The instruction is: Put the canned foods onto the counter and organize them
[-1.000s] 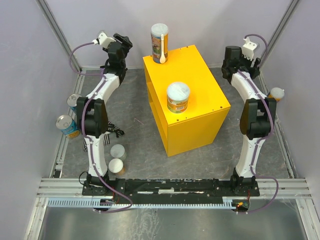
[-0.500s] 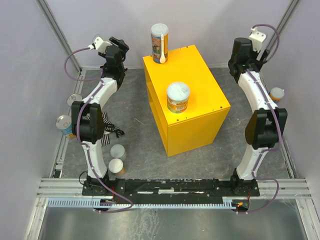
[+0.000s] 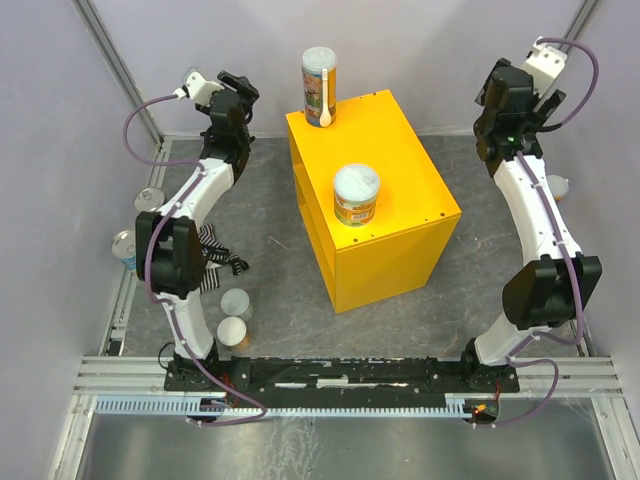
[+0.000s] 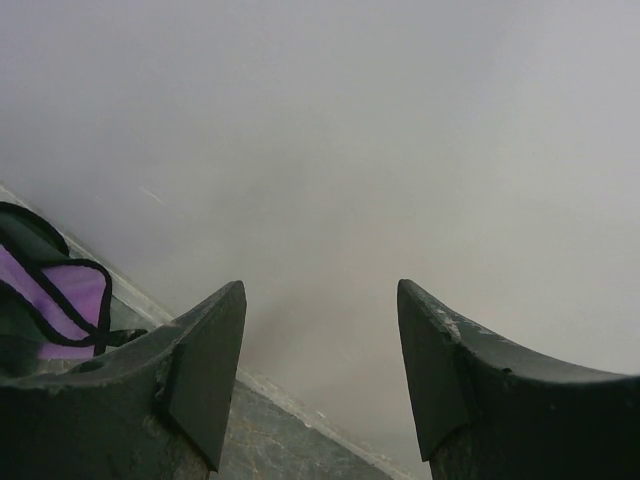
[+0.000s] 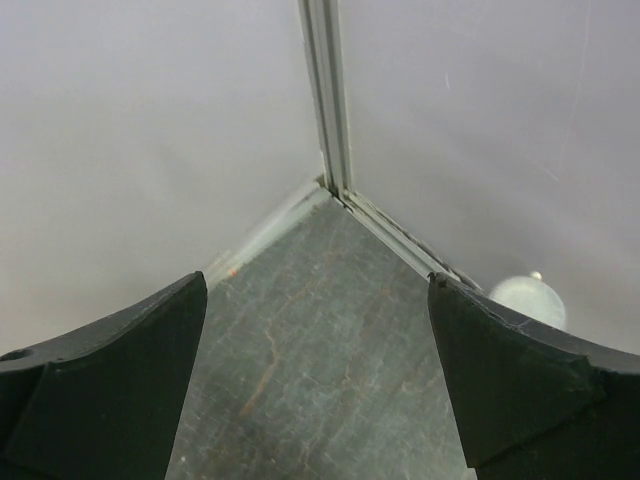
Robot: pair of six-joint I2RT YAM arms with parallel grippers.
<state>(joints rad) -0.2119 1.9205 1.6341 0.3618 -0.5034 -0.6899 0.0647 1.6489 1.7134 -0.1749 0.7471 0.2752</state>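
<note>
The counter (image 3: pixel 400 185) is a yellow box standing mid-table. A tall colourful tube (image 3: pixel 320 85) stands on its far end and a short orange-labelled tub (image 3: pixel 356 195) on its near end. More canned foods stand on the floor. At the left are two silver-topped tins (image 3: pixel 148 200) (image 3: pixel 125 245). Near the left base are two pale-lidded tubs (image 3: pixel 236 303) (image 3: pixel 232 332). One can (image 3: pixel 556 187) stands by the right wall, and its pale lid (image 5: pixel 528 298) shows in the right wrist view. My left gripper (image 3: pixel 240 85) (image 4: pixel 320 290) is raised at the back left, open and empty, facing the wall. My right gripper (image 3: pixel 497 95) (image 5: pixel 318 280) is raised at the back right, open and empty.
A striped cloth (image 3: pixel 215 262) lies beside the left arm. A purple cloth (image 4: pixel 60 300) shows at the left edge of the left wrist view. Grey walls enclose the table. A metal corner post (image 5: pixel 325 95) stands ahead of my right gripper.
My right arm has stretched up and back toward the far right corner, and its jaws have spread wider. My left arm shifted slightly to the left early on, then held still.
</note>
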